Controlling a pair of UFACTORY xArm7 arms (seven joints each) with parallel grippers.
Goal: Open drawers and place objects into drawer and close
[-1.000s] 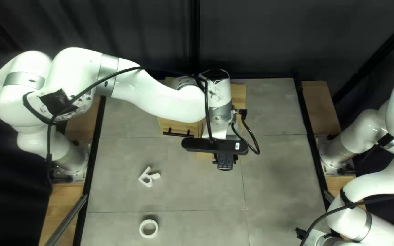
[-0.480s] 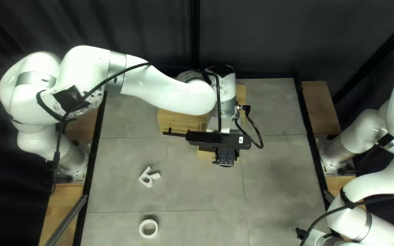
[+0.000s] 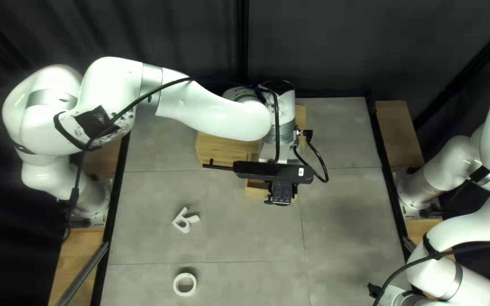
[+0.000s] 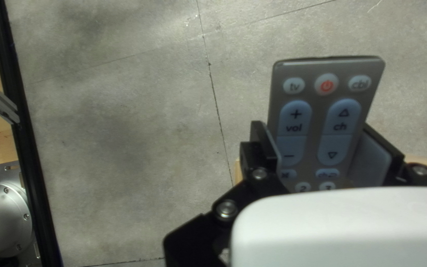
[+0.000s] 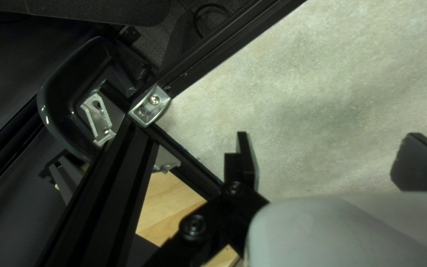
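Glossy white arms (image 3: 216, 116), silver bands (image 3: 150, 84), black cables (image 3: 277, 122), scuffed patch (image 3: 93, 120).

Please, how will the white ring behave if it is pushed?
The white ring lies flat, so a push would probably make it slide, not roll. Set on its edge, it could roll easily, since its outline is round. Its open middle suggests low weight.

1. In the top left view, the glossy white left arm (image 3: 216, 116) and its black oblong camera housing (image 3: 270, 170) hide much of the pale wooden drawer box (image 3: 222, 148).
2. There, the small dark shape at the left gripper (image 3: 281, 194) may be the grey plastic remote control (image 4: 318, 128), though too little shows to be sure.
3. In the left wrist view, the remote's near end is hidden.
4. The glossy white right arm (image 3: 455, 283) runs off the top left view.
5. One finger of the right gripper (image 5: 324, 148) is cut off in its wrist view.
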